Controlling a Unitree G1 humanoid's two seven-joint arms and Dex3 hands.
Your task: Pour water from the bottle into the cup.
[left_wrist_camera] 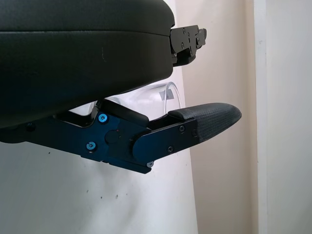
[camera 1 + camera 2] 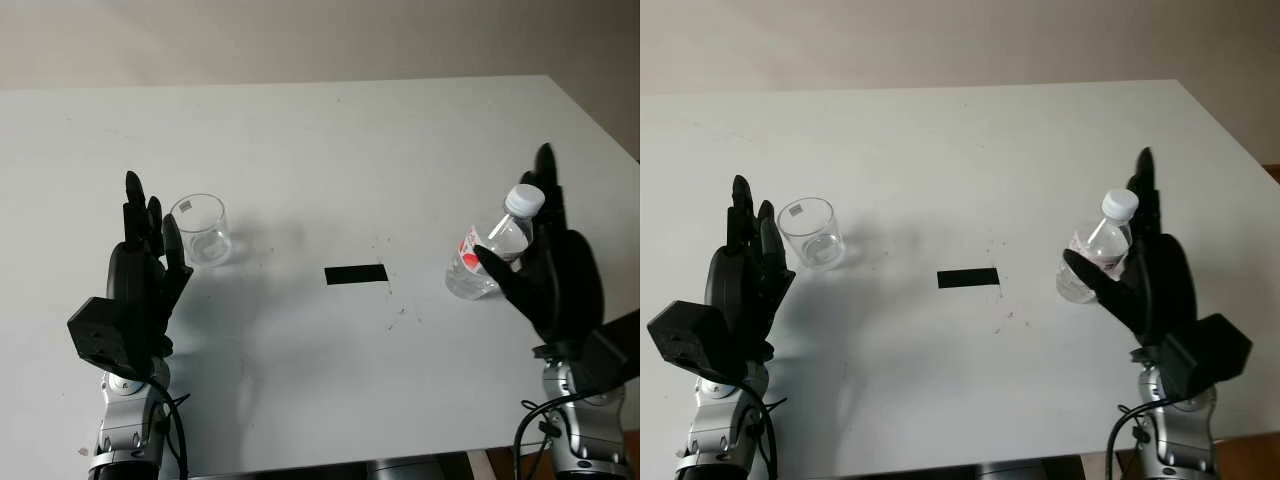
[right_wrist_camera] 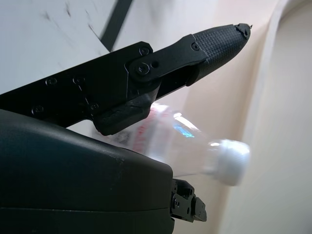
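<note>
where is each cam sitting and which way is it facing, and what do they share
Left eye view: on the head, facing forward and down at the white table; both arms rise from the bottom edge.
Right eye view: same scene, slightly offset, with the black tape strip.
Left wrist view: at the left hand, open beside the cup.
Right wrist view: at the right hand, around the capped bottle.
Shared: the cup and the bottle each appear in a wrist view and both eye views.
</note>
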